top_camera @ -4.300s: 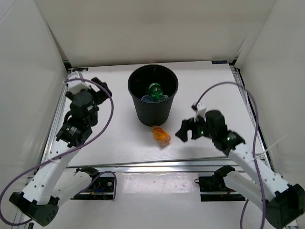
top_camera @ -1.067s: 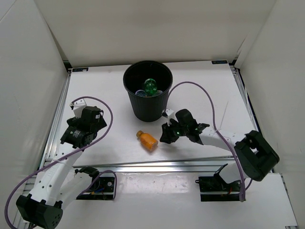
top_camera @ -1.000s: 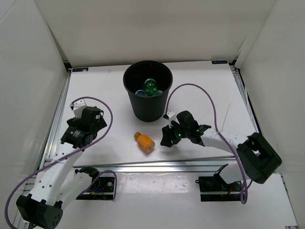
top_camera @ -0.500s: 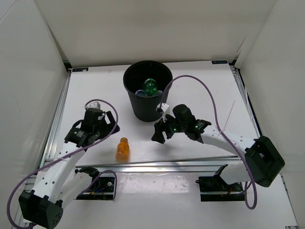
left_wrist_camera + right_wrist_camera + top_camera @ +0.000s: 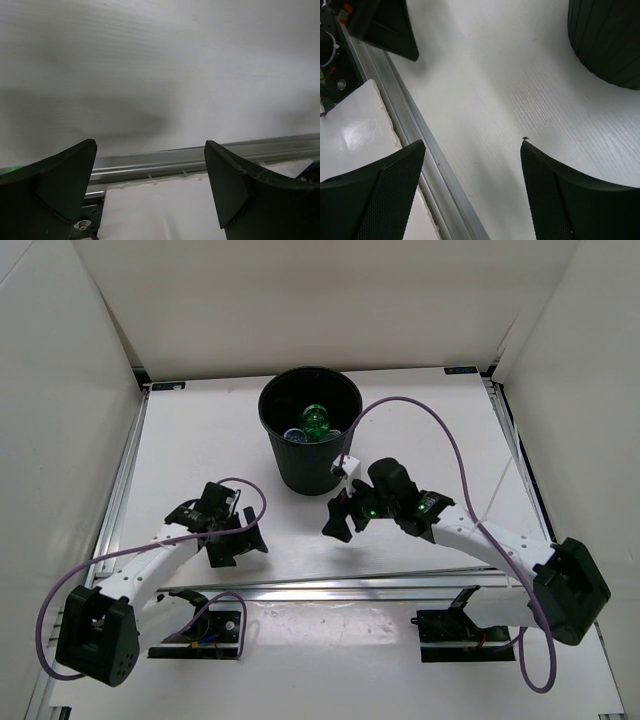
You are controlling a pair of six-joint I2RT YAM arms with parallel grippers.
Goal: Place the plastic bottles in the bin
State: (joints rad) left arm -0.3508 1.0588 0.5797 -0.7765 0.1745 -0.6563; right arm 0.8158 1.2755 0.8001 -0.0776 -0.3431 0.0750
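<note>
The black bin (image 5: pixel 310 455) stands at mid table, and its ribbed wall (image 5: pixel 610 40) fills the top right corner of the right wrist view. Inside it lies a green bottle (image 5: pixel 318 422) among clear ones (image 5: pixel 295 435). The short orange bottle shows in no view. My left gripper (image 5: pixel 238 543) hangs low near the front edge, open, with only bare table and rail between its fingers (image 5: pixel 55 190). My right gripper (image 5: pixel 335 515) is open just in front of the bin, nothing between its fingers (image 5: pixel 565 195).
A metal rail (image 5: pixel 330 585) runs along the table's near edge and crosses both wrist views (image 5: pixel 200 155). White walls enclose the table on three sides. The left gripper's black fingers (image 5: pixel 390 25) show at the top left of the right wrist view.
The orange bottle rolled left along the front of the table and has dropped out of sight. My left arm swung down over that spot. My right gripper closed slightly.
</note>
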